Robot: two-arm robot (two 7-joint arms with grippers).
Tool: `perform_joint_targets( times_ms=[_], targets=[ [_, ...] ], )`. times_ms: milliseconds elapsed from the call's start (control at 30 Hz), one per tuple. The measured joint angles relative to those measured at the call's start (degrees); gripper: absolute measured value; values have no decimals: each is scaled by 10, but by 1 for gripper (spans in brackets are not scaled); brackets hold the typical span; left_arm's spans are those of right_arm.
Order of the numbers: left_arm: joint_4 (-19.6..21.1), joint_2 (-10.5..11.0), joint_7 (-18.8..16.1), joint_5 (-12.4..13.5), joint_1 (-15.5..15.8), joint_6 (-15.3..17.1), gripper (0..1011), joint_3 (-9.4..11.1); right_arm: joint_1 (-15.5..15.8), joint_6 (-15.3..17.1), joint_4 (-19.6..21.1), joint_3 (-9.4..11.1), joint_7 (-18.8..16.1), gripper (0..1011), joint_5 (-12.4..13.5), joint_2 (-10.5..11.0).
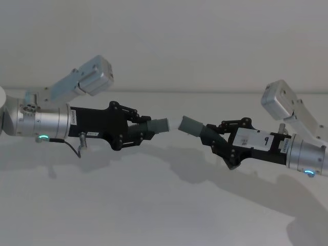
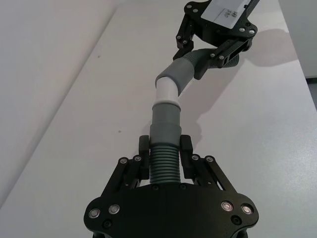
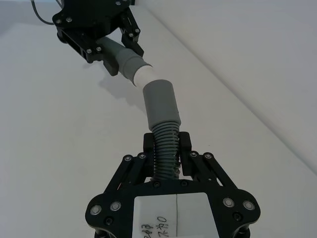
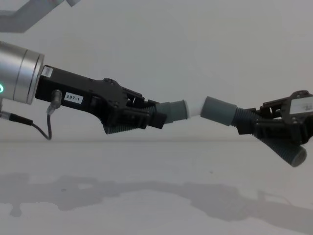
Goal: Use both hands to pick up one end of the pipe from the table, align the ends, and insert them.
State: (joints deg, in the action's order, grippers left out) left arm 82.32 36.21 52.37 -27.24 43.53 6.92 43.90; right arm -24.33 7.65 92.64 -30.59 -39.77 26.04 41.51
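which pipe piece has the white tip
The pipe piece held by the left tool; the right tool's piece ends in a wider grey socket.

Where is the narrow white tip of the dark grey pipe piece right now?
Mid-air at centre, on the left gripper's piece, the white tip meets the wide grey socket held by the right gripper.

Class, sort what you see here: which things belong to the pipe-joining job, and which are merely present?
Part of the job:
left gripper
right gripper
white-tipped pipe piece
socket pipe piece

Merely present:
table
cable at the left wrist
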Motion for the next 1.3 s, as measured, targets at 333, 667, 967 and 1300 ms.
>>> perform_joint_targets(
  times_ms=[333, 667, 967, 1300],
  targets=[
    [-5, 0, 7, 0, 5, -3, 352, 3, -5, 0, -4, -3, -5, 286, 0, 2],
    [-9, 1, 16, 2, 12, -3, 352, 9, -8, -2, -5, -5, -9, 286, 2, 3],
    [-12, 1, 19, 4, 15, -3, 352, 11, -9, -3, -6, -5, -10, 286, 2, 4],
    [-13, 2, 20, 4, 16, -2, 352, 12, -9, -3, -7, -6, -10, 286, 2, 4]
  ],
)
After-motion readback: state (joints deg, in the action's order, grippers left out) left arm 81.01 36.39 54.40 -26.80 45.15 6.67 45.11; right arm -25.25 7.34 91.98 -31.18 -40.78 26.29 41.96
